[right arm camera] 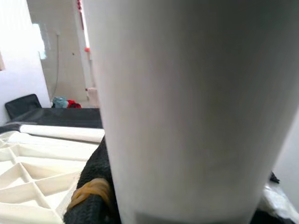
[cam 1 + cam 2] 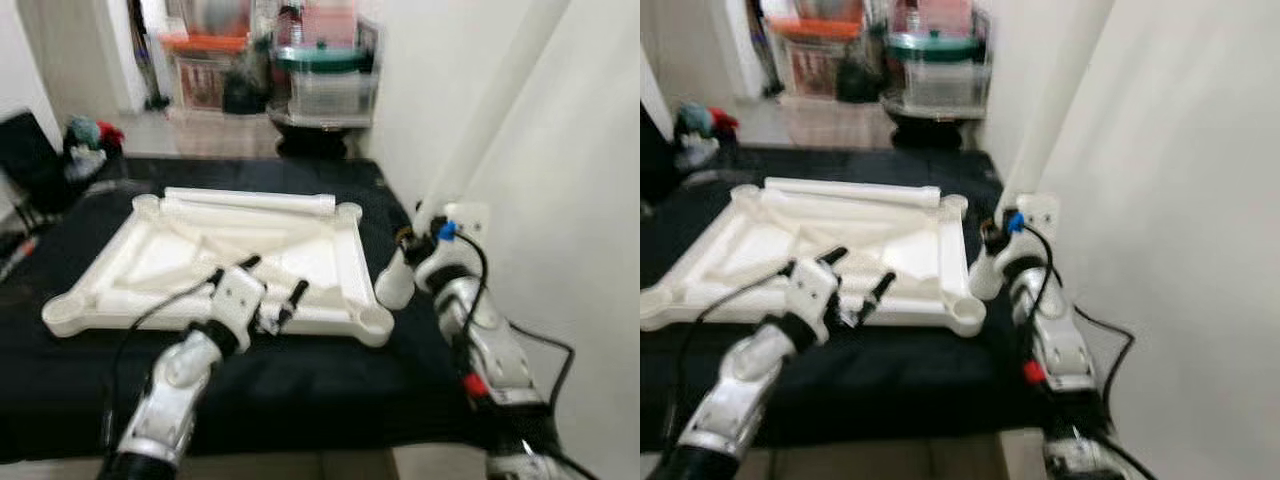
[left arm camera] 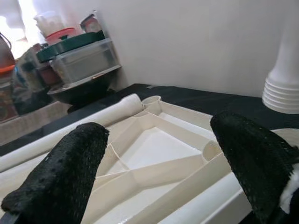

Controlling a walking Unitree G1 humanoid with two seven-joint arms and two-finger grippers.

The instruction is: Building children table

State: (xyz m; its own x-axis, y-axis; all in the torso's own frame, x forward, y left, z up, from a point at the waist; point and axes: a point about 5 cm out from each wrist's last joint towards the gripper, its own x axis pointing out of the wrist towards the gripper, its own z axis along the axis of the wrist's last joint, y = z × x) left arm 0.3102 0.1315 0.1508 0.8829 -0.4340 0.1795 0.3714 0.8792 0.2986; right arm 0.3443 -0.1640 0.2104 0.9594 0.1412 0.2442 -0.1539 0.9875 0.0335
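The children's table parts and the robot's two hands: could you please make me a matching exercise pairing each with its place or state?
Things:
1. tabletop
2. loose leg
3. left hand
4. right hand

States:
A. shut on an upright white leg beside the tabletop's corner
B. lying along the tabletop's far edge
C. open, over the tabletop's near edge
D. underside up on the black surface

Pairs: 1-D, 2-B, 3-C, 4-A

Far ahead you see clear plastic storage bins [image 2: 325, 85] stacked; far left, a small pile of coloured cloths.
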